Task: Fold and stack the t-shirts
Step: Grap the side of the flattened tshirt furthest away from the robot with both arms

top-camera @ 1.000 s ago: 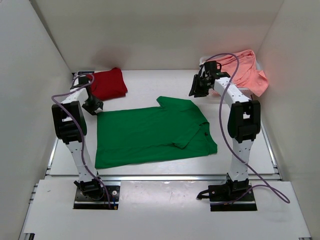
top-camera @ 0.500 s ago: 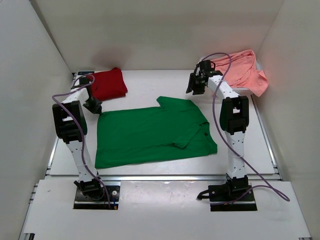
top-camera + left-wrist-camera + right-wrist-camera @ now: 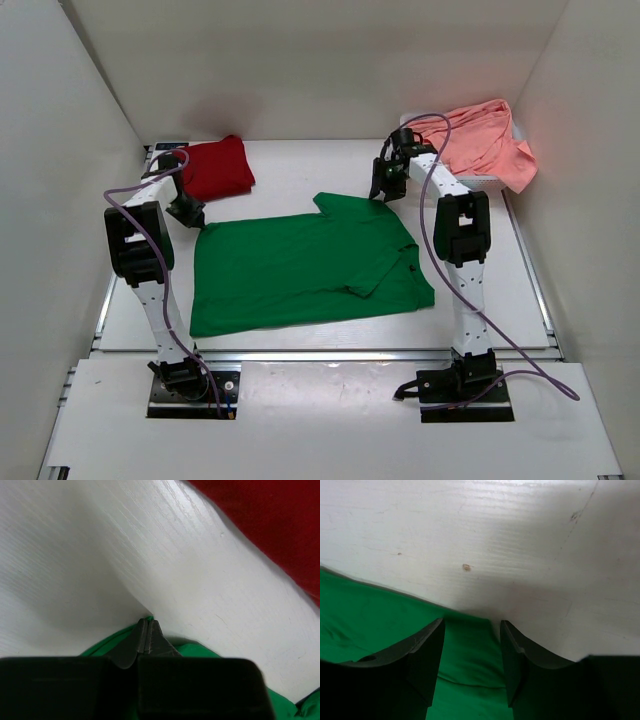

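The bright green t-shirt (image 3: 300, 265) lies spread flat mid-table. My left gripper (image 3: 190, 212) is at its far left corner, shut on the edge of the green cloth (image 3: 200, 650), and the wrist view shows a sliver of green at the closed tips (image 3: 146, 629). My right gripper (image 3: 383, 190) stands open over the shirt's far right corner, and green cloth (image 3: 470, 655) lies between its two fingers (image 3: 427, 655). The dark red t-shirt (image 3: 215, 168) lies folded at the back left, also in the left wrist view (image 3: 270, 520). The salmon pink t-shirt (image 3: 485, 145) is heaped at the back right.
The pink shirt lies over a white basket (image 3: 482, 181) by the right wall. White walls close in the table on the left, back and right. Bare white tabletop (image 3: 520, 540) lies beyond the green shirt's far edge.
My left gripper has shut on the green shirt's far left corner. My right gripper has moved left and down from the pink shirt to the green shirt's far right corner, opening wider.
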You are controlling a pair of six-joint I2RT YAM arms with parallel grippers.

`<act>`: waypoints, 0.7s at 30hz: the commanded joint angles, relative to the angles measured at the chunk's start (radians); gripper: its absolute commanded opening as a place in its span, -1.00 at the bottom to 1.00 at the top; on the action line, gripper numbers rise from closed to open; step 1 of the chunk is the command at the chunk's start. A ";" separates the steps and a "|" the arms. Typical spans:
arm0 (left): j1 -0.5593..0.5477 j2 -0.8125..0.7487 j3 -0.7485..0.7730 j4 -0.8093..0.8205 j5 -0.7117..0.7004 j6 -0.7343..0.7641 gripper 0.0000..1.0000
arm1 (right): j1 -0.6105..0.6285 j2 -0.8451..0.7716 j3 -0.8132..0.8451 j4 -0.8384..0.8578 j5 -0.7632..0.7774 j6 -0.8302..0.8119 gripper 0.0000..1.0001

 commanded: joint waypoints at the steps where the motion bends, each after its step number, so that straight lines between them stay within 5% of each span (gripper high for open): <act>1: -0.001 0.011 -0.002 -0.005 0.020 0.004 -1.00 | 0.014 0.019 0.029 -0.038 0.020 -0.030 -0.09; 7: 0.000 0.005 -0.019 -0.005 0.036 0.013 -1.00 | 0.017 0.033 0.043 -0.030 -0.038 -0.032 -0.31; 9: 0.003 0.003 -0.022 -0.002 0.043 0.013 -1.00 | 0.027 0.033 0.047 -0.012 -0.052 -0.047 -0.75; 11: 0.006 -0.006 -0.023 0.005 0.046 0.011 -1.00 | 0.024 0.032 0.069 -0.003 -0.064 -0.040 -0.98; 21: 0.006 -0.062 0.063 -0.032 0.048 0.042 -1.00 | 0.014 -0.062 0.119 0.050 -0.090 -0.049 -1.00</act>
